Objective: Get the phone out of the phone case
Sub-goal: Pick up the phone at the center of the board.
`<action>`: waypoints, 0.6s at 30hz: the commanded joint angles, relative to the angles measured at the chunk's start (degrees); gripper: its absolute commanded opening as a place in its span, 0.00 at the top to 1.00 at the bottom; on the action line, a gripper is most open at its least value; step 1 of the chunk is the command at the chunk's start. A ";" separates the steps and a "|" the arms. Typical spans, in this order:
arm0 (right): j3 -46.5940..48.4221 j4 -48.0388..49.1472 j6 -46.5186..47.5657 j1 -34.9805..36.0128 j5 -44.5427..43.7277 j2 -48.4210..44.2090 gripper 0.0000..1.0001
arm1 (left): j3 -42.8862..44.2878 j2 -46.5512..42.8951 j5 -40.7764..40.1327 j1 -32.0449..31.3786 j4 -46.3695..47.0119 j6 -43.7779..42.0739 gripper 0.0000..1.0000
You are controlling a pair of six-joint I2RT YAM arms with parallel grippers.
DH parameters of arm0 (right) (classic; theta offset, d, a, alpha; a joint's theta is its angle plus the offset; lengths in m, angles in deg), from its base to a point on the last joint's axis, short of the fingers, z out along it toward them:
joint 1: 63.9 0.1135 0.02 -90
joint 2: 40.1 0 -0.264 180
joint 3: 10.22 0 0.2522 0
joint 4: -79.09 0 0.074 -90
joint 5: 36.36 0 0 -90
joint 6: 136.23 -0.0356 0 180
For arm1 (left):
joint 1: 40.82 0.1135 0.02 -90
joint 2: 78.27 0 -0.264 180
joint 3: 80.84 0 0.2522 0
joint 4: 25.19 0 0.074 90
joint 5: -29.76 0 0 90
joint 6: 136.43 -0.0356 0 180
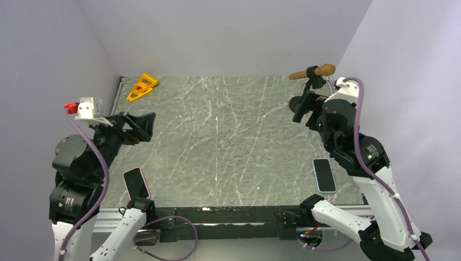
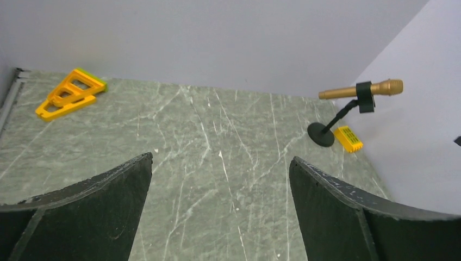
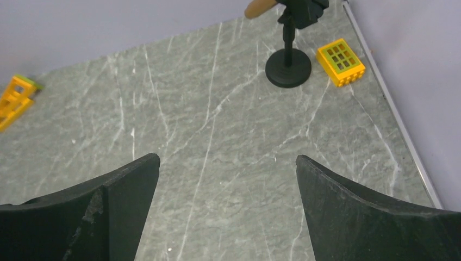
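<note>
Left claw [image 2: 220, 159]: fingers spread wide, gripping nothing, held above the bench [image 1: 228, 136]
Right claw [image 3: 226, 159]: also wide apart, touching nothing
Blue-rimmed phone [image 1: 324, 174]: lying flat at the bench's near right edge
Pink-rimmed phone [image 1: 135, 182]: lying flat at the near left edge, clear of both claws

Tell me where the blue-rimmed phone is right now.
In the top view, the blue-rimmed phone lies flat near the table's near right corner, close beside the right arm. Neither wrist camera shows it.
</note>
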 commanded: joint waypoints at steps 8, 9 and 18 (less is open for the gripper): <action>-10.61 4.94 -1.00 0.22 11.57 2.32 0.00 | -6.46 8.33 4.51 -0.27 -8.01 -2.98 0.01; -11.38 5.66 -1.13 0.22 13.32 2.49 0.00 | -7.34 9.60 3.30 -0.27 -9.66 -2.75 0.01; -17.58 12.57 -2.28 0.19 23.86 2.24 0.00 | -22.41 14.63 5.61 16.79 -9.59 1.21 0.01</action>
